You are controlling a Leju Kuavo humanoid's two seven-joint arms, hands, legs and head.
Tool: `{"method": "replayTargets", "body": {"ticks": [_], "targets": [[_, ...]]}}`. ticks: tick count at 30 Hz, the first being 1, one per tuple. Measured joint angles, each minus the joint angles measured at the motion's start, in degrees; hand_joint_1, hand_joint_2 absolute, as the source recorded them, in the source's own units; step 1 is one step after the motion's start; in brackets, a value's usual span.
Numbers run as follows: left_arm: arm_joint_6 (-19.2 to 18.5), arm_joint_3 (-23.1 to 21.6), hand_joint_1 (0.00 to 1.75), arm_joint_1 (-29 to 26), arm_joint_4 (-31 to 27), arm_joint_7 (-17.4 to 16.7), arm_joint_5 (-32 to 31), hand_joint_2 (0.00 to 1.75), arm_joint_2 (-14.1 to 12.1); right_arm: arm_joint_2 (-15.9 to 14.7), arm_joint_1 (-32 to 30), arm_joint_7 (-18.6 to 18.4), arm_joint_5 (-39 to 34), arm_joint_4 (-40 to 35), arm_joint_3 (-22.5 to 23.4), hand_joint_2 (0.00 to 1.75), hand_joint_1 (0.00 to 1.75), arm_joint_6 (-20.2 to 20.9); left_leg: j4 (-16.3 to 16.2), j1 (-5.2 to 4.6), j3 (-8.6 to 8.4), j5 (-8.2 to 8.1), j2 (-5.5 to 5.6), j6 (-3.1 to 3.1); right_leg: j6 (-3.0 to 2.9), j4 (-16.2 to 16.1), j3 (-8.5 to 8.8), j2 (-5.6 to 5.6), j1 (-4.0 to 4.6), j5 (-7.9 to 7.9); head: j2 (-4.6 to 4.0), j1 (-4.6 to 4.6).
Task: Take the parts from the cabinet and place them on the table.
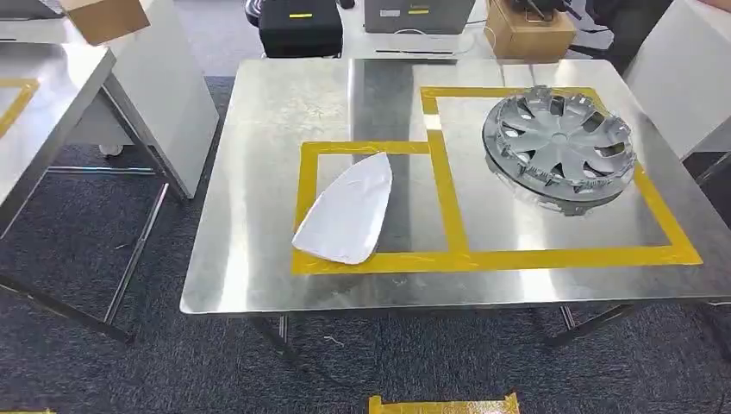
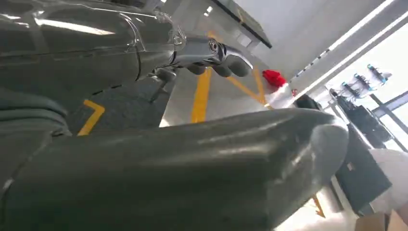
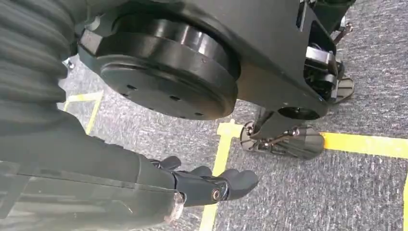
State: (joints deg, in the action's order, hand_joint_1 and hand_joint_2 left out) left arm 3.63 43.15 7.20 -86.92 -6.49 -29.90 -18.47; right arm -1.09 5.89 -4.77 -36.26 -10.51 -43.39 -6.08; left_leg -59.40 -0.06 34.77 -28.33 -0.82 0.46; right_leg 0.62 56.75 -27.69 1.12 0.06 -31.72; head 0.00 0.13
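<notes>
Already two parts lie on the worktop [image 1: 250,216]: a silver wheel cover [image 1: 559,145] sits inside the larger yellow-taped square [image 1: 672,233], near its far right corner, and a white, roughly triangular panel [image 1: 349,211] rests in the smaller yellow-taped square [image 1: 306,185] beside it, its near edge touching the tape line. The two parts are well apart, each within its own marked zone. Judging from this, both deliveries look finished; whether more parts wait in the cabinet cannot be told, since these views give no sight of the cabinet.

Both arms seem to hang at the robot's sides. The left robot hand [image 2: 219,57] carries nothing, with its dark fingers lightly curled and its thick grey thumb [image 2: 192,173] across the foreground. The right robot hand [image 3: 211,185] is likewise empty, its fingers loosely extended above the grey carpet [image 3: 365,192] and a yellow floor line [image 3: 370,144].

Beyond the worktop stand a cardboard box [image 1: 526,30] and dark equipment cases [image 1: 297,26].
</notes>
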Motion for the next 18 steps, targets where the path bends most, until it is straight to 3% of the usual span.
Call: {"method": "replayTargets", "body": {"ticks": [2, 7, 10, 13, 18], "targets": [[2.5, 0.7, 0.00, -1.5, 2.8, 3.2, 1.3, 0.00, 1.7, 0.1, 0.0, -0.2, -0.3, 0.0, 0.0, 1.75, 0.00, -0.1, 0.0, 0.03, 0.01, -0.01, 0.00, 0.02, 0.00, 0.0, -0.01, 0.00, 0.01, 0.00, 0.00, -0.04], [3.6, 2.3, 0.00, -3.4, 7.9, 4.4, 2.1, 0.00, 4.7, 0.0, 0.1, -0.4, -0.7, 0.0, 0.1, 1.75, 0.00, -0.7, 0.0, 0.01, 0.03, -0.02, 0.06, 0.03, -0.02, -0.1, 0.05, -0.09, 0.01, -0.05, 0.00, -0.02], [4.4, 3.9, 0.00, -5.0, 11.9, 7.2, 2.3, 0.00, 6.6, 0.0, 0.1, -1.0, -1.2, 0.0, 0.1, 1.75, 0.00, -1.0, 0.0, 0.01, 0.00, -0.08, -0.03, 0.11, -0.01, -0.2, 0.08, -0.05, 0.01, -0.05, 0.00, -0.02], [7.0, 4.9, 0.00, -6.4, 18.0, 11.1, -0.5, 0.00, 8.2, 0.1, 0.0, -1.6, -1.9, 0.0, 0.1, 1.75, 0.00, -1.5, 0.0, 0.02, -0.01, -0.11, -0.04, 0.16, 0.02, -0.2, 0.06, -0.06, 0.01, -0.07, 0.00, -0.02], [10.8, 4.7, 0.00, -7.0, 28.3, 12.4, -3.9, 0.00, 10.0, 0.2, 0.1, -1.6, -2.1, 0.0, 0.1, 1.75, 0.00, -1.9, 0.0, 0.02, -0.02, -0.13, 0.02, 0.19, 0.05, -0.2, 0.06, -0.08, 0.01, -0.10, 0.00, -0.02]]}}
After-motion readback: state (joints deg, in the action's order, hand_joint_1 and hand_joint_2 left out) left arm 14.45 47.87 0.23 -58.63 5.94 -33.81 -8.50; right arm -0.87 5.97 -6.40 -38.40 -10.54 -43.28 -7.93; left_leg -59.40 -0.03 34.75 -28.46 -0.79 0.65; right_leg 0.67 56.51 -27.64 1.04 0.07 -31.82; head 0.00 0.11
